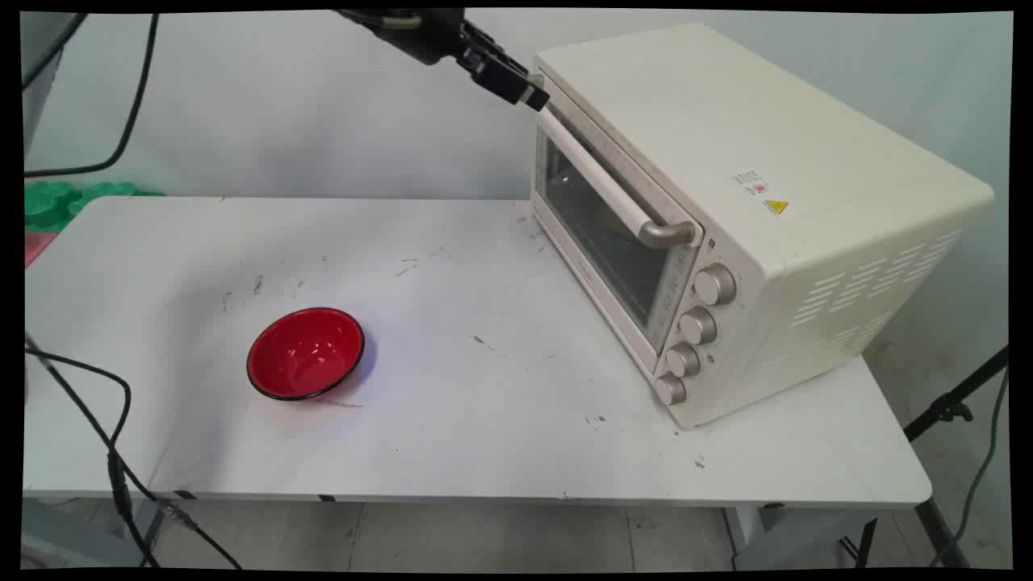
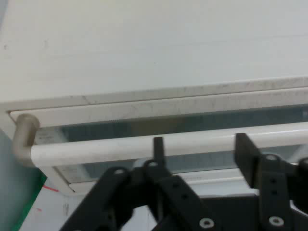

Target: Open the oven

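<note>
One bowl [image 1: 306, 353] seen left of centre on the table [image 1: 484, 403], red, upright, well apart from the rest, gripper [image 2: 199, 149] raised at the oven [image 1: 759, 202] door's top, fingers spread at the handle [image 2: 144, 147], door shut.

One cream toaster oven [image 1: 726, 202] with one bar handle [image 1: 605, 173] and four knobs [image 1: 715, 284], [image 1: 698, 326], [image 1: 683, 359], [image 1: 670, 388]; one red bowl [image 1: 306, 353]; one white tabletop [image 1: 484, 420]; one black two-fingered hand [image 1: 539, 97].
</note>
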Tool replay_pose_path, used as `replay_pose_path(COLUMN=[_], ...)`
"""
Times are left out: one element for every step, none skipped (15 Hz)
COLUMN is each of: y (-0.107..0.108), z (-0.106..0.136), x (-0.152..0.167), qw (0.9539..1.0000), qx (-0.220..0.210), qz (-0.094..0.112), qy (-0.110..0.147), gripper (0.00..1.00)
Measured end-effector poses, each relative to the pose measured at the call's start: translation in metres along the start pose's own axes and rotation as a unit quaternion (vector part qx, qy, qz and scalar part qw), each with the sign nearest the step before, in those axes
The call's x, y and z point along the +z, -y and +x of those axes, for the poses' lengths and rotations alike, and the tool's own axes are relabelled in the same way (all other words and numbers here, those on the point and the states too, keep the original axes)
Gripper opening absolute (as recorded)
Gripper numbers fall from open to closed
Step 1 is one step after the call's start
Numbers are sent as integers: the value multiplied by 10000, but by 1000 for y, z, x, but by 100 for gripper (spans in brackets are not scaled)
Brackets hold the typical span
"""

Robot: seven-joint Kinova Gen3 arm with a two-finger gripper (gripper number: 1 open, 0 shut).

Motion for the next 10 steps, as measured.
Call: replay_pose_path(y=[-1, -1, -2, -2, -2, -2, -2, -2, -2, -3], z=[3, 6, 8, 10, 12, 13, 14, 15, 15, 15], x=[3, 7, 11, 15, 19, 23, 27, 31, 35, 39], qw=[10000, 10000, 10000, 9999, 9999, 9998, 9998, 9997, 9996, 9995], qx=[5, 13, 19, 26, 35, 43, 48, 54, 59, 60], qz=[8, 16, 22, 31, 42, 51, 61, 73, 83, 94], qy=[26, 55, 85, 114, 147, 181, 208, 238, 268, 293], gripper=[0, 0, 0, 0, 0, 0, 0, 0, 0, 0])
